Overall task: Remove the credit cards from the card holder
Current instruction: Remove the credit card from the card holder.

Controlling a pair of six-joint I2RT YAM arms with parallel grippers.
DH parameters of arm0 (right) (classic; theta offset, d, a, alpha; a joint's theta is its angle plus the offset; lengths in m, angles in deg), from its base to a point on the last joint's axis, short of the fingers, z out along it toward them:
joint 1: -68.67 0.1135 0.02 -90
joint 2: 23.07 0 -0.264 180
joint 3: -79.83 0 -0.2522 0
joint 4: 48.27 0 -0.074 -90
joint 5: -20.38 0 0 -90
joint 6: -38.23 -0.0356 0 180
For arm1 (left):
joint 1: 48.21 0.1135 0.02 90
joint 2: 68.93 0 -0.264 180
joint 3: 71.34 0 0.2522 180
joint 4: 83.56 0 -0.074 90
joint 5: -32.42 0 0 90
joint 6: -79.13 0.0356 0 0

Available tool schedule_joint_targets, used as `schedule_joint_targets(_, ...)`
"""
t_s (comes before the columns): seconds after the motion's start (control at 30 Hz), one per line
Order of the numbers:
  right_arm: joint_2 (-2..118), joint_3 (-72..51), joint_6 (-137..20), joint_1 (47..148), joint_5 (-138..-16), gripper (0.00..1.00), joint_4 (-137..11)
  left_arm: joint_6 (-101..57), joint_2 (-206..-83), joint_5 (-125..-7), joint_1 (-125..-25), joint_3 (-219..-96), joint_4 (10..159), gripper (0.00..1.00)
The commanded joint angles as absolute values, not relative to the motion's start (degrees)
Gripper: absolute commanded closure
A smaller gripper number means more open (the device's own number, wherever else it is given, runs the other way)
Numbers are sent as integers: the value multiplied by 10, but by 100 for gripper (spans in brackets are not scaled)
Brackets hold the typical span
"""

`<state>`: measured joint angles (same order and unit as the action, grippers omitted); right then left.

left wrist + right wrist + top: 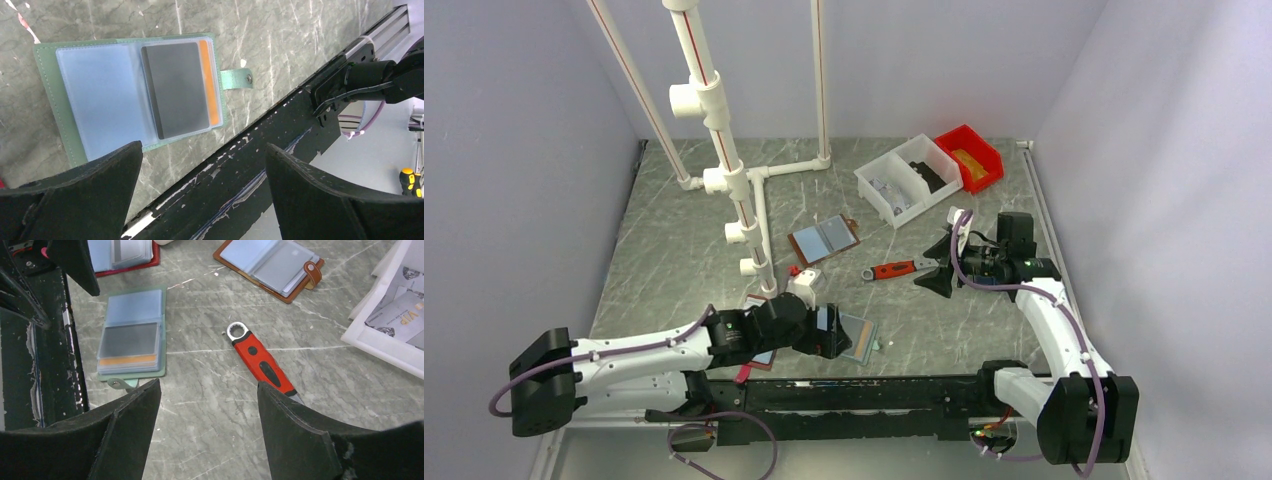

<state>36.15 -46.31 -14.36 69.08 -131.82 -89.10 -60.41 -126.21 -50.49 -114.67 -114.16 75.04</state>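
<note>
Left wrist view: card holder (100, 100) lies open just ahead of the left claw (202, 147).
Both claws gape wide, holding nothing. The holder is flat on the counter (300, 40) near its front edge, with the credit cards (180, 90) in the tab-side panel, long axis pointing away from the left claw. The right claw (207, 385) hangs well apart, by the red wrench (260, 360), so the left arm looks nearer.

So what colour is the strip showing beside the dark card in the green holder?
The strip is orange; left wrist view shows it best.
</note>
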Motion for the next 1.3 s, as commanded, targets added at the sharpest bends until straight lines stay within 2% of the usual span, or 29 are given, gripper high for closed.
schedule_joint_targets(0.0,364,-462,-124,689,-1344,27,-891,-584,-1280,-508,-1150,-1174,735,4)
schedule_joint_targets(0.57,374,-461,-110,689,-1334,27,-902,-557,-1353,-446,-1182,-1255,642,8)
schedule_joint_targets(1.07,377,-459,-108,689,-1339,27,-906,-584,-1476,-388,-1218,-1379,532,27)
schedule_joint_targets(1.27,377,-457,-108,689,-1342,27,-909,-609,-1570,-366,-1224,-1453,457,27)
